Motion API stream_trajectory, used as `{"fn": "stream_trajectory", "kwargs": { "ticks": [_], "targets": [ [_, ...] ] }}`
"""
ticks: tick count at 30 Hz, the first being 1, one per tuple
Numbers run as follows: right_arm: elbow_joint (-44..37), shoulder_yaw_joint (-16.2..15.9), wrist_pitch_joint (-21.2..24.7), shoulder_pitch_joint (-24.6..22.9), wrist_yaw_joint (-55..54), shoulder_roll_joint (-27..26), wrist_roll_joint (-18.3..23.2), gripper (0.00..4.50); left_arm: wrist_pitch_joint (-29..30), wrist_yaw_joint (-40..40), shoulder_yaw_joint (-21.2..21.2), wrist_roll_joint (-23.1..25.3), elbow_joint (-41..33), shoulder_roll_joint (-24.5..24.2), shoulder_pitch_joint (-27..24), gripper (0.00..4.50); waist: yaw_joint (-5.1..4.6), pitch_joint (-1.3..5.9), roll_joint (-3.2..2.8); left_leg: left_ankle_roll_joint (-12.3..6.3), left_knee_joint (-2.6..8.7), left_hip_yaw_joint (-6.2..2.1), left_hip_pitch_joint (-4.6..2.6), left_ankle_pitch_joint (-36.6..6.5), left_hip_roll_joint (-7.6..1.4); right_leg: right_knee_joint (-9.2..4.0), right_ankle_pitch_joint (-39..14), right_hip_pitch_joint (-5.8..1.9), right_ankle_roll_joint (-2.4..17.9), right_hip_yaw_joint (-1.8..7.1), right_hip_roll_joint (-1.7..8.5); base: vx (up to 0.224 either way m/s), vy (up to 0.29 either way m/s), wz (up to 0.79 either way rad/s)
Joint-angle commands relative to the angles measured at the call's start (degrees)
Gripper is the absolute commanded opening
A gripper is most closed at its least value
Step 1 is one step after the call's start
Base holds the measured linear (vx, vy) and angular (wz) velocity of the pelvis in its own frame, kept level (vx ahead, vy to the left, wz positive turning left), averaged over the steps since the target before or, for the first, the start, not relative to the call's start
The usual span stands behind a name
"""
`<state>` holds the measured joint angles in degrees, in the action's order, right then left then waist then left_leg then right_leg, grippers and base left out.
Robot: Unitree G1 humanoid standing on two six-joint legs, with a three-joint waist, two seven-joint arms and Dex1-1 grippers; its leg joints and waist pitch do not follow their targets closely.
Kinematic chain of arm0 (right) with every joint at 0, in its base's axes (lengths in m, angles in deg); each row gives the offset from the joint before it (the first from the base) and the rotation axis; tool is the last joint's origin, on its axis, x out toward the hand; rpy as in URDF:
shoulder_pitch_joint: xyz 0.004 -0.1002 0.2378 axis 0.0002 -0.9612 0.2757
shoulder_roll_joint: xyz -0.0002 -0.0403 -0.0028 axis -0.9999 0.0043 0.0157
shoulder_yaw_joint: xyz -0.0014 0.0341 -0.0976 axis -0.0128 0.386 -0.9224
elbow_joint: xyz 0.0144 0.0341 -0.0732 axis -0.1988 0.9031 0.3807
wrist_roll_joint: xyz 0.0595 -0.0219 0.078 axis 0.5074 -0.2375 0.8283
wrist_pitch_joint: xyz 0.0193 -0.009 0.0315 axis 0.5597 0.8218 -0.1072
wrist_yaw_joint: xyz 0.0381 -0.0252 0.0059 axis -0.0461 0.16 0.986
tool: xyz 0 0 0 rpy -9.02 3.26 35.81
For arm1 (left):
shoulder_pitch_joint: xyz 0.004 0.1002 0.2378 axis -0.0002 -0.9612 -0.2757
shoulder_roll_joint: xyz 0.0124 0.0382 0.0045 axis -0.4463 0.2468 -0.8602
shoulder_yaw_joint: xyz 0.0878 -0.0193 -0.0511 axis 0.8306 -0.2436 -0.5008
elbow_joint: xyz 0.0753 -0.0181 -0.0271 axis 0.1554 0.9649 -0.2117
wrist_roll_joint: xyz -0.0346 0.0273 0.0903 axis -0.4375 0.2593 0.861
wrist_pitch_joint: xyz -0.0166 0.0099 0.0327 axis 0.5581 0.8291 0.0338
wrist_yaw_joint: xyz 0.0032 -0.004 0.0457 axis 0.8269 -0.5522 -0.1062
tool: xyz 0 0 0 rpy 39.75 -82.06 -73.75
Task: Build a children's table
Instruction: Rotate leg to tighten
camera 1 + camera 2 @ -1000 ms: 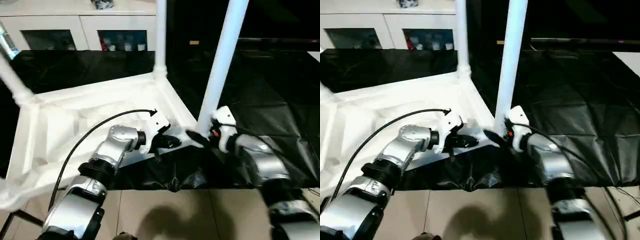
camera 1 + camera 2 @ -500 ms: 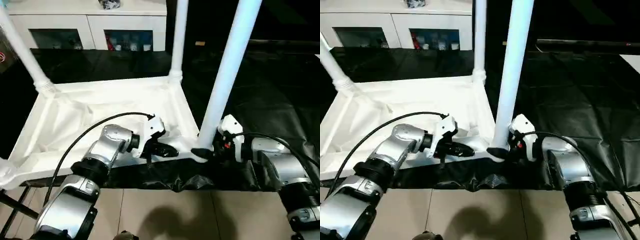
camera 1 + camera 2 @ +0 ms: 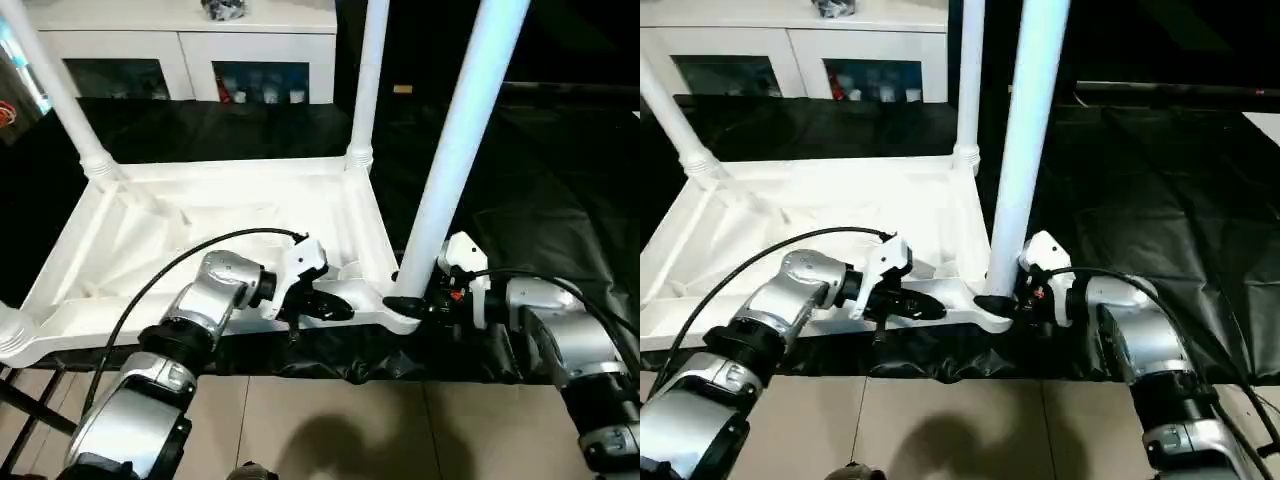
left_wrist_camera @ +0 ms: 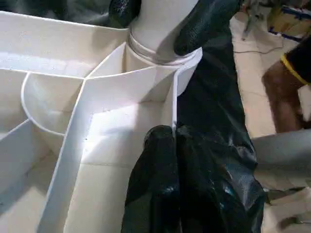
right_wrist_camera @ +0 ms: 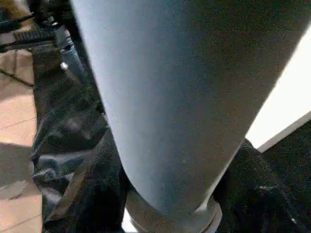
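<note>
The children's table [image 3: 200, 230] lies upside down on a black sheet, ribbed underside up, with white legs standing in its corner sockets. My left gripper [image 3: 335, 306] is at the near rim beside the near right corner. In the left wrist view its fingers [image 4: 160, 160] are shut on the thin rim wall. My right gripper [image 3: 405, 303] sits at the foot of the near right leg [image 3: 455, 150], one black finger on each side of it just above the socket, pressed against it. The far right leg [image 3: 368, 80] and the far left leg [image 3: 55, 90] stand upright.
A white cabinet with glass doors [image 3: 190, 50] stands behind the table. The black sheet [image 3: 540, 200] spreads to the right and bunches under the table's near edge. Tan floor [image 3: 350, 420] lies in front. A black cable [image 3: 160, 290] loops over my left forearm.
The table top has swung round and lies squarer to me, and the view has shifted. My right fingers have closed in on the foot of the near right leg. The left grip is unchanged.
</note>
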<state>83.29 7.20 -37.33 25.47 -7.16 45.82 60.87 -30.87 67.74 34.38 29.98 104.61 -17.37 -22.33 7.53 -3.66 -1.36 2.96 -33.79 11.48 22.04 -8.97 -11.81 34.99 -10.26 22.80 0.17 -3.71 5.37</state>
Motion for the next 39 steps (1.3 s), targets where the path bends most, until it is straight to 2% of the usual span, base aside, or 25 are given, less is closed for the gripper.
{"fn": "stream_trajectory", "kwargs": {
  "ticks": [1,2,5,7,8,10,11,13,15,16,17,18,19,21,24,25,27,28,29,31,32,34,36,37,39],
  "targets": [
    [1.3,-4.9,1.4,-1.5,-2.3,-7.2,0.9,2.05,-0.5,-10.4,-2.0,0.0,0.0,4.2,3.6,0.00,-0.49,3.92,0.67,-0.74,4.26,-1.01,-1.61,-17.7,-1.69,-5.14,-19.3,-1.88,11.7,2.17,3.39,0.000,0.000,0.00],
    [3.1,-4.0,0.6,-1.1,-6.9,-9.7,0.2,2.02,-0.3,-13.6,-2.5,0.3,0.7,5.3,4.3,0.00,-0.70,3.85,0.64,-0.06,4.36,-1.16,-1.73,-19.1,-1.57,-5.48,-22.1,-1.74,10.9,2.09,3.51,0.000,0.000,0.00],
    [3.6,-3.8,0.2,-1.0,-8.7,-10.7,0.0,1.99,-0.3,-14.8,-2.7,0.3,0.9,5.7,4.6,0.00,-1.38,3.66,0.76,0.77,4.56,-1.44,-2.04,-22.0,-1.46,-6.21,-26.9,-1.54,8.9,1.96,3.46,-0.018,0.001,0.00],
    [7.4,-1.9,0.2,0.5,-17.0,-14.9,-1.0,1.98,1.0,-21.5,-4.4,0.3,2.4,7.9,6.3,0.00,-1.71,3.62,0.54,0.87,4.59,-1.53,-1.86,-22.5,-1.41,-6.26,-27.7,-1.46,8.5,1.96,3.52,0.000,0.000,0.00],
    [11.6,0.7,0.3,2.5,-25.5,-18.7,-1.7,1.98,2.3,-27.0,-5.6,0.3,3.4,9.9,7.6,0.00,-2.30,3.57,0.27,2.29,4.64,-1.77,-2.08,-24.0,-1.30,-6.25,-29.5,-1.11,8.4,1.68,3.49,0.000,0.000,0.00],
    [13.3,1.8,0.1,3.4,-28.8,-20.0,-2.0,1.97,2.5,-28.7,-6.1,0.3,3.7,10.7,8.0,0.00,-2.75,3.57,0.51,2.36,4.60,-1.93,-2.34,-25.2,-1.13,-6.81,-31.3,-1.12,7.4,1.41,3.46,0.000,0.000,0.00],
    [16.1,4.4,-0.2,5.3,-34.6,-22.1,-2.0,1.97,2.6,-30.0,-6.2,0.2,4.0,11.8,8.4,0.00,-2.92,3.58,0.43,2.13,4.61,-1.86,-2.26,-25.1,-1.12,-6.86,-30.8,-1.04,7.4,1.53,3.48,0.000,0.000,0.00],
    [18.9,7.6,0.2,7.4,-39.3,-23.8,-0.3,1.97,1.9,-30.3,-6.2,0.1,4.3,12.6,8.6,0.00,-3.34,3.79,0.29,1.95,5.01,-2.14,-1.51,-23.7,-1.18,-6.50,-27.9,-1.71,7.9,1.35,3.44,0.000,0.000,0.00],
    [19.5,8.6,0.0,8.3,-39.7,-24.2,0.8,1.97,1.2,-29.8,-5.9,0.2,4.6,12.9,8.6,0.00,-3.59,3.93,0.23,1.62,5.23,-2.09,-1.19,-23.0,-1.16,-6.31,-24.3,-2.01,8.1,1.29,3.19,0.000,0.000,0.00],
    [19.3,8.1,-0.8,8.4,-39.1,-23.9,0.3,1.97,0.1,-29.1,-5.2,0.9,4.9,12.6,8.5,0.00,-3.51,4.03,-0.08,1.17,5.06,-1.82,-1.52,-22.6,-1.16,-6.26,-20.6,-1.74,9.2,1.53,3.14,0.000,0.000,0.00],
    [19.3,8.0,-1.1,8.5,-38.3,-23.7,0.5,1.97,-0.8,-28.5,-4.8,1.4,5.1,12.3,8.5,0.00,-3.57,4.04,0.11,0.94,4.97,-1.65,-1.51,-22.4,-1.11,-6.29,-19.6,-1.68,9.6,1.66,3.10,0.000,0.000,0.00],
    [19.0,8.1,-1.5,8.5,-37.3,-23.4,0.7,2.53,-1.3,-28.1,-4.6,1.6,5.4,12.0,8.4,0.00,-3.55,4.13,0.23,0.38,4.86,-1.53,-1.44,-21.4,-1.03,-6.06,-17.8,-1.87,10.3,1.77,3.13,0.000,0.000,0.00],
    [19.1,8.6,-2.1,8.7,-37.0,-23.2,0.4,2.53,-1.6,-28.1,-4.6,1.8,5.8,11.8,8.5,0.00,-3.54,4.18,0.17,-0.06,4.82,-1.45,-1.33,-20.3,-1.08,-5.88,-16.7,-2.01,10.8,1.79,3.16,0.000,0.000,0.00],
    [19.3,9.0,-2.5,8.8,-36.6,-22.8,-0.1,2.53,-2.3,-27.9,-4.4,2.2,6.3,11.4,8.7,0.00,-3.58,4.22,0.22,-0.52,4.74,-1.32,-1.41,-20.1,-1.07,-5.89,-16.4,-2.02,11.0,1.80,3.13,0.000,0.000,0.00],
    [19.0,8.9,-3.2,8.7,-35.9,-21.5,-0.9,2.91,-3.5,-27.6,-4.1,2.6,7.1,10.9,8.9,0.00,-3.47,4.44,0.22,-1.35,4.55,-1.25,-1.23,-17.4,-1.19,-5.46,-14.0,-2.19,11.8,1.80,3.09,0.000,0.000,0.00],
    [17.2,7.4,-4.0,7.7,-34.9,-19.0,-2.8,2.97,-4.3,-27.4,-4.0,2.9,7.9,10.5,9.2,0.00,-3.47,4.46,0.29,-1.42,4.46,-1.19,-1.16,-16.7,-1.13,-5.34,-13.0,-2.21,12.2,1.81,3.01,0.000,0.000,0.00],
    [16.3,6.8,-4.3,7.2,-34.3,-18.1,-3.4,3.04,-4.6,-27.4,-3.9,3.0,8.2,10.4,9.3,0.00,-3.21,4.58,0.33,-1.53,4.32,-1.11,-1.30,-15.9,-1.19,-5.23,-11.8,-2.21,12.3,1.82,2.97,0.000,0.000,0.00],
    [12.3,6.3,-3.2,4.8,-30.2,-14.8,-2.5,3.04,-5.3,-27.2,-3.9,3.1,9.2,10.1,9.8,0.00,-3.04,4.51,0.45,-2.13,4.26,-1.03,-1.13,-14.7,-1.16,-5.04,-10.2,-2.41,12.8,1.90,3.01,0.000,0.000,0.00],
    [11.8,6.3,-3.0,4.4,-29.6,-14.3,-2.3,3.04,-5.4,-27.2,-3.9,3.1,9.4,10.1,9.9,0.00,-2.43,4.71,0.47,-2.72,4.04,-0.92,-1.37,-13.6,-1.26,-4.93,-8.7,-2.53,12.6,1.93,2.93,0.000,0.000,0.00],
    [8.7,6.1,-3.1,2.3,-25.6,-11.2,-1.5,3.04,-5.8,-27.1,-4.0,3.1,10.0,9.9,10.2,0.00,-2.09,4.79,0.57,-3.64,3.95,-0.91,-1.12,-12.1,-1.27,-4.61,-6.1,-2.79,12.9,1.91,2.93,0.000,0.000,0.00],
    [6.5,6.3,-3.5,0.6,-21.8,-8.3,-0.7,3.04,-6.2,-26.9,-4.0,3.2,10.5,9.9,10.5,0.00,-2.20,4.85,0.39,-4.20,3.84,-0.98,-0.90,-11.3,-1.23,-4.30,-4.5,-2.86,13.6,1.87,2.97,0.000,0.000,0.00],
    [5.5,6.5,-3.6,-0.2,-19.9,-6.9,-0.2,3.04,-6.4,-26.9,-4.0,3.2,10.7,9.9,10.6,0.00,-2.12,4.77,0.71,-5.16,3.70,-0.89,-0.76,-11.5,-1.21,-4.45,-4.3,-2.97,14.0,1.76,2.99,0.000,0.000,0.00],
    [4.9,7.8,-3.9,-1.2,-16.3,-3.4,1.0,3.04,-7.0,-26.6,-3.7,3.4,11.2,9.8,10.7,0.00,-2.08,4.68,0.56,-5.38,3.62,-0.82,-0.85,-12.6,-1.21,-4.78,-6.8,-2.85,14.1,1.67,3.05,0.000,0.000,0.00],
    [4.5,9.0,-3.4,-1.7,-14.2,-1.1,1.9,3.04,-7.6,-26.1,-3.5,3.5,11.7,9.8,10.8,0.00,-1.98,4.64,0.73,-5.26,3.55,-0.78,-0.88,-12.7,-1.24,-4.89,-8.1,-2.78,14.2,1.69,3.06,0.000,0.000,0.00],
    [4.0,9.8,-2.5,-2.3,-12.3,0.8,2.9,3.04,-8.0,-25.6,-3.3,3.5,12.0,9.9,10.8,0.00,-1.75,4.66,0.71,-5.50,3.42,-0.76,-0.92,-11.9,-1.26,-4.83,-8.4,-2.83,14.2,1.71,2.99,0.000,0.000,0.00]
  ]
}}
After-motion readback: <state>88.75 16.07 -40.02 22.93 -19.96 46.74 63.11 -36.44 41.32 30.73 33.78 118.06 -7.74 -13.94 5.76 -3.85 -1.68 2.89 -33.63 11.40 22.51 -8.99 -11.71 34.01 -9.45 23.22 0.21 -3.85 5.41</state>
